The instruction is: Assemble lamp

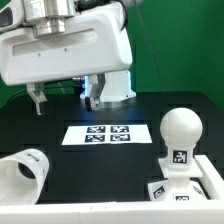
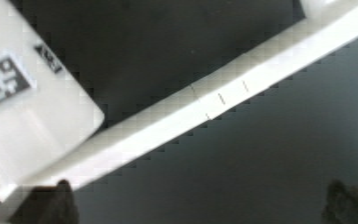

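The white lamp base [image 1: 190, 186], blocky and tagged, sits at the front of the exterior view's right. The round-headed bulb [image 1: 182, 128] stands upright on it. The tapered shade [image 1: 20, 172] lies on its side at the front left, its open mouth facing forward. My gripper [image 1: 62, 100] hangs above the front of the black table, left of the middle and close to the shade. It is open and empty. In the wrist view the gripper [image 2: 202, 205] shows two dark fingertips [image 2: 51, 205] wide apart with only dark table between them. A tagged lamp part shows at the upper left there.
The marker board [image 1: 108, 133] lies flat at the table's middle. The white robot base [image 1: 112, 86] stands behind it. In the wrist view a white band [image 2: 211, 100] crosses diagonally, with a white tagged surface [image 2: 19, 105] beside it.
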